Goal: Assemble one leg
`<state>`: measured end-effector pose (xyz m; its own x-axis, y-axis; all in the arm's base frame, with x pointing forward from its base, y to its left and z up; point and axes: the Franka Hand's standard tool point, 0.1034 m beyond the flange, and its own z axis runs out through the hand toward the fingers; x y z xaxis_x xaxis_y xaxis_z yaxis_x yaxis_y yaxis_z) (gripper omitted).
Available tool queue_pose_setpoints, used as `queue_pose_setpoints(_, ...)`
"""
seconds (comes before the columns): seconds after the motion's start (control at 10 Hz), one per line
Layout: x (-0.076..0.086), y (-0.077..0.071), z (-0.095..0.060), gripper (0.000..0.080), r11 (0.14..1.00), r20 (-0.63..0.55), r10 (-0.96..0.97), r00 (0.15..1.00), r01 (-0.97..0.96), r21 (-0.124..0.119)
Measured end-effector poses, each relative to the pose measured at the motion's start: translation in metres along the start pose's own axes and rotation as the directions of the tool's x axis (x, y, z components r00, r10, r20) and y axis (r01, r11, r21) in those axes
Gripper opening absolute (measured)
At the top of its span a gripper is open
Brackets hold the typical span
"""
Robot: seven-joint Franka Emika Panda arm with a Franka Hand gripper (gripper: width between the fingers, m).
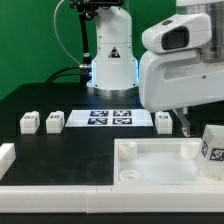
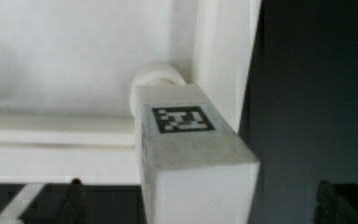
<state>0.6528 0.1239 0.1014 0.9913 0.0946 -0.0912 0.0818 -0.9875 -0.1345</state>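
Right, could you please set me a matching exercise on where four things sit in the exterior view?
Things:
1 marker board
2 tray-like piece
3 paired legs
4 arm's base

Places:
a nearest the camera, in the foreground
b at the back, beyond the tags
c side by side on the exterior view's left
d lying flat in the centre

Pairs: 1-d, 2-a, 3-c, 4-b.

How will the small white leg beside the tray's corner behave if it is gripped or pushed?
The leg looks like a solid block with flat faces, so it is probably stiff and unlikely to roll. It seems slightly taller than wide, so a high push may tip it. Its smooth plastic surface could slip in a light grip.
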Motion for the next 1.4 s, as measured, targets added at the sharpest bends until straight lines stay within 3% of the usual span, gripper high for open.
queue_pose_setpoints(0.1,0.009,0.002,0.004,0.0648,1.0,-0.045,0.002,0.999,-0.002,-0.002)
queue_pose_setpoints(0.5,0.01,0.008,0.012,0.0648,1.0,-0.083,0.003,0.997,-0.003,-0.006)
queue_pose_setpoints(0.7,0.01,0.008,0.012,0.0391,0.999,-0.084,0.048,0.995,-0.048,-0.002)
queue_pose_setpoints(0.8,0.011,0.01,0.012,0.0391,0.999,-0.085,0.043,0.995,-0.044,-0.005)
queue_pose_setpoints(0.9,0.011,0.011,0.011,0.0294,0.996,-0.087,0.091,0.992,-0.092,-0.001)
queue_pose_setpoints(1.1,0.011,0.017,0.011,0.0294,0.949,-0.089,0.314,0.945,-0.315,0.01)
queue_pose_setpoints(1.2,0.012,0.02,0.011,0.0294,0.916,-0.099,0.401,0.911,-0.401,0.021)
queue_pose_setpoints(1.4,0.004,0.026,0.01,0.0294,0.755,-0.13,0.655,0.744,-0.651,0.079)
